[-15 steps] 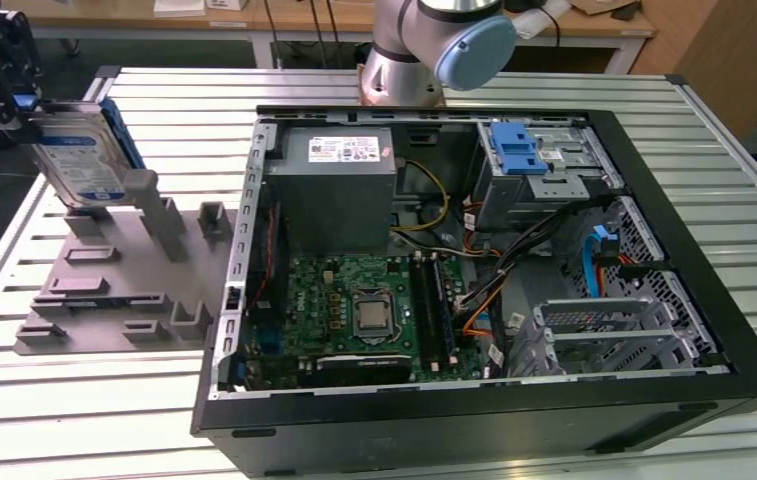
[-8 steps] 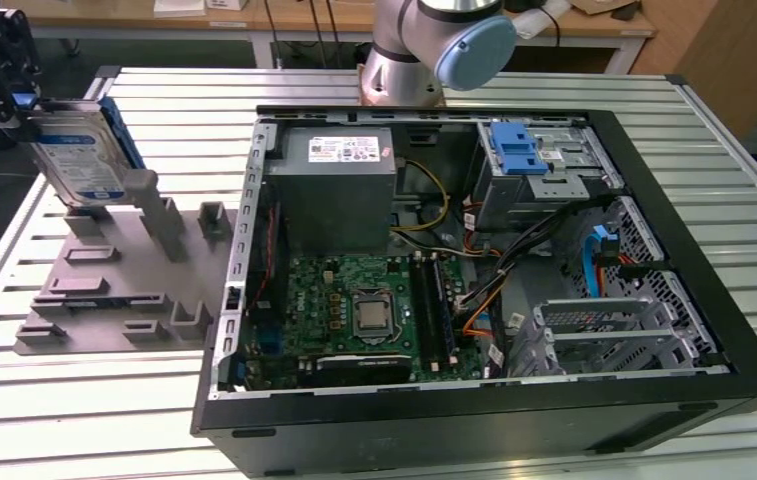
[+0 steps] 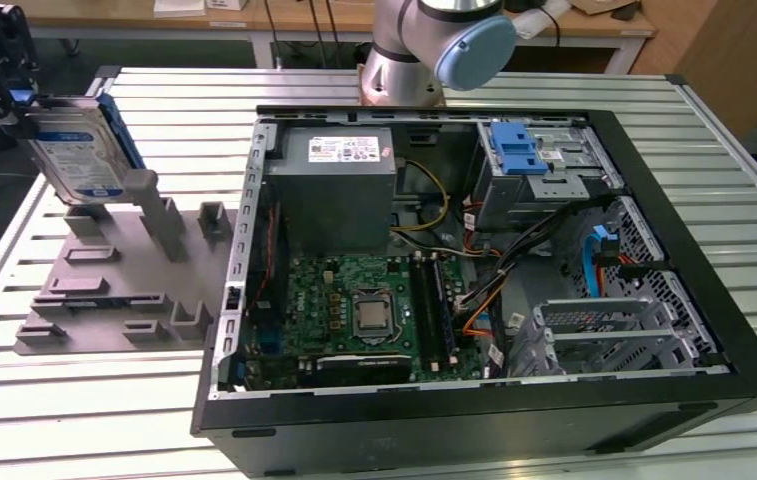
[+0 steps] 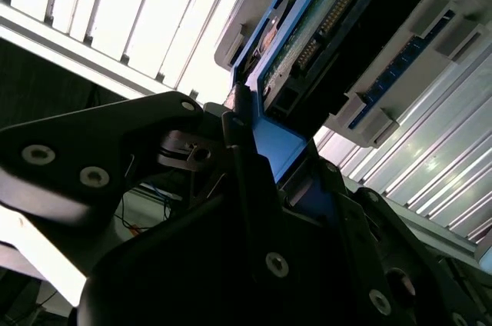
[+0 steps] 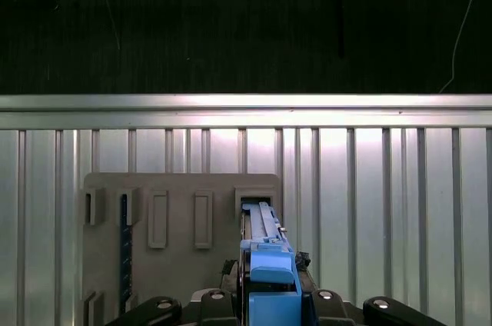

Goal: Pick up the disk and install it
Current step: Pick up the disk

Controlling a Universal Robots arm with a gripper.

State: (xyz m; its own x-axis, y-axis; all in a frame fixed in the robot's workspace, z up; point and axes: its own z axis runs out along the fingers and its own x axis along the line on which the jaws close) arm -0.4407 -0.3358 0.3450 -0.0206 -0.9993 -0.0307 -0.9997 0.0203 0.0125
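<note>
A slatted aluminium worktop (image 3: 85, 405) carries everything. On it, towards the exterior view's right, a large black computer tower case (image 3: 485, 425) lies on its side with the cover off. Behind the case rises the silver-and-blue robot arm (image 3: 418, 50). Towards the exterior view's left, beside the case, lies a flat grey plastic fixture plate (image 3: 111, 300) with raised blocks and rectangular slots.

Inside the case, a grey box-shaped power supply with a white sticker (image 3: 338, 190) sits above a green motherboard (image 3: 365, 310). A metal drive cage with a blue latch (image 3: 545, 160) stands in the far corner on the exterior view's right.

The flat silver-grey disk with a white-and-blue label and blue plastic bracket (image 3: 78, 155) stands nearly upright over the far end of the fixture plate, well apart from the drive cage. The first wrist view shows it edge-on (image 5: 265, 241), lined up with a rectangular slot in the plate (image 5: 177, 280). Whether its lower edge touches the plate cannot be told.

The black gripper (image 3: 5, 90) is clamped onto the upper end of the disk. In both wrist views its fingers (image 4: 250, 180) press the blue bracket from either side.
</note>
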